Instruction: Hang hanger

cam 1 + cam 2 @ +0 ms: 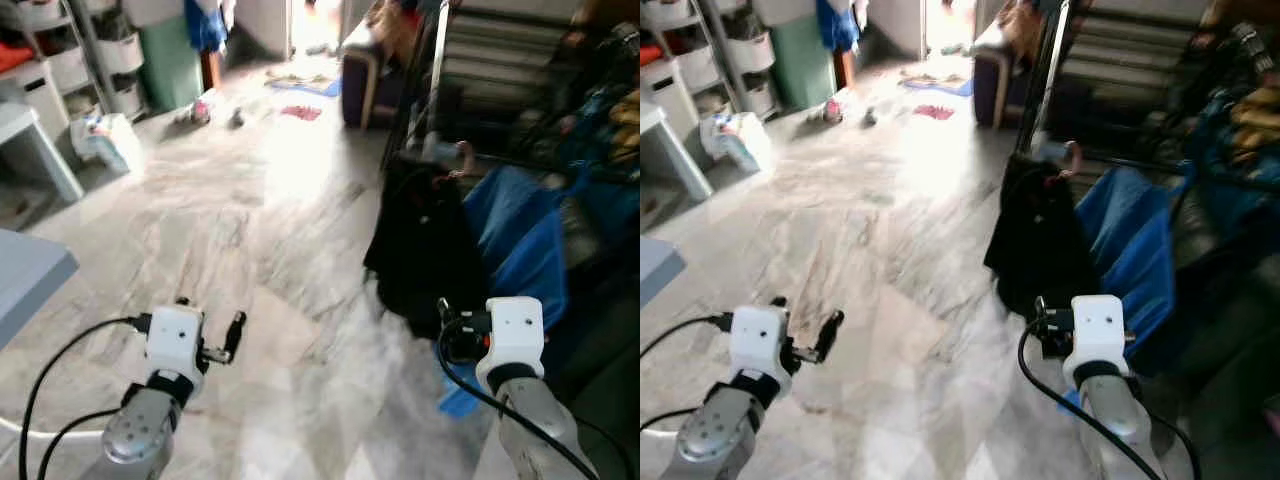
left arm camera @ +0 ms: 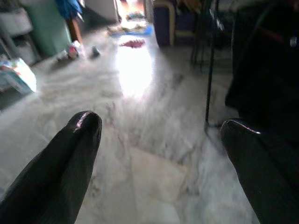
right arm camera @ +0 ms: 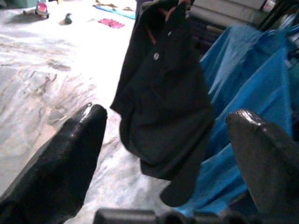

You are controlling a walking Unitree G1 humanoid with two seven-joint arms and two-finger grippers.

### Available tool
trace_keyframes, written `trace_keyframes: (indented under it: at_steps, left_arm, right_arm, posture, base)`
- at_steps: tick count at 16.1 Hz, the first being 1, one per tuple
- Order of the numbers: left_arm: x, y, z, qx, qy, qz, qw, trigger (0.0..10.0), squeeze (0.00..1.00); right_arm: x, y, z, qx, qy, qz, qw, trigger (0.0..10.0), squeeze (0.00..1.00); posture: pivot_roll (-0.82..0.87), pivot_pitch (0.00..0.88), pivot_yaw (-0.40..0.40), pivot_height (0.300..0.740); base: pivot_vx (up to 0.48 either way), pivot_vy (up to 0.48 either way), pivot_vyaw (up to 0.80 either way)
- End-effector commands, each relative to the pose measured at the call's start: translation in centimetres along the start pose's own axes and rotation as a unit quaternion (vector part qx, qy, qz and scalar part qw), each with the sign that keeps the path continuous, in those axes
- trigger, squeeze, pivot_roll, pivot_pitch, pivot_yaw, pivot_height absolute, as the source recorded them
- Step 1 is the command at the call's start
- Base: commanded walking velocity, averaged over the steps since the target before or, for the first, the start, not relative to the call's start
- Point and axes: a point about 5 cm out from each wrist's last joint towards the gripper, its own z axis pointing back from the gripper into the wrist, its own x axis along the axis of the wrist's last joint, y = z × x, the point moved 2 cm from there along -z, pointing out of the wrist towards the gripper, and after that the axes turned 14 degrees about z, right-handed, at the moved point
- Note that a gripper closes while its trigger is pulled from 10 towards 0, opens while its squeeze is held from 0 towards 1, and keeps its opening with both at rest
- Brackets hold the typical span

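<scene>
On the far left I see white shelves [image 1: 60, 60] with tubs [image 1: 120, 50] on them, though I can't make out what is in the tubs. Nearer stands a white table [image 1: 35, 140], with a pale bag [image 1: 105, 138] on the floor beside it. A green cabinet [image 1: 170, 60] stands behind, and small bits of clutter [image 1: 215, 110] lie on the marble floor [image 1: 250, 230] toward the bright doorway. My left gripper [image 2: 159, 140] hovers low over bare floor, fingers spread wide, gripping nothing. Right of centre a black shirt [image 3: 163, 93] hangs on its hanger [image 1: 455, 160] from a dark rack [image 1: 430, 70], with blue cloth [image 1: 520, 240] draped just beside it on the right. My right gripper [image 3: 168, 135] faces the shirt, near but apart, fingers spread and empty.
</scene>
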Motion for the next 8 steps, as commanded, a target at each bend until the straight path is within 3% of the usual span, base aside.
trace_keyframes:
  at_steps: [1,3,5,7,8]
  left_arm:
    - [-0.5,-0.3,0.1,0.001,0.006,0.002,1.000,10.0,0.00]
    - [-0.5,-0.5,0.0,0.002,0.006,0.004,1.000,10.0,0.00]
    - [1.1,-1.6,-0.2,-0.040,-0.029,-0.051,0.998,10.0,0.00]
    - [1.5,-1.7,-0.2,-0.047,-0.024,-0.037,0.998,10.0,0.00]
    - [1.5,-1.9,-0.2,-0.052,-0.024,-0.042,0.998,10.0,0.00]
  right_arm:
    - [0.6,-0.2,-0.3,0.001,-0.010,0.001,1.000,10.0,1.00]
    - [0.7,-0.3,-0.3,0.001,-0.011,0.003,1.000,10.0,1.00]
    - [0.7,0.1,-0.4,0.009,-0.010,0.003,1.000,10.0,0.79]
    - [0.9,0.3,-0.6,0.013,-0.014,0.005,1.000,10.0,0.15]
    - [1.0,0.3,-0.7,0.011,-0.015,0.004,1.000,10.0,0.00]
  posture:
    - [0.00,0.039,-0.044,0.740]
    - [-0.01,0.041,-0.043,0.740]
    - [0.01,0.048,-0.050,0.740]
    - [0.01,0.055,-0.046,0.740]
    - [0.01,0.057,-0.042,0.740]
  base:
    - [0.000,0.000,0.00]
    - [0.000,0.000,0.00]
    - [0.000,0.000,0.00]
    - [0.000,0.000,0.00]
    - [0.000,0.000,0.00]
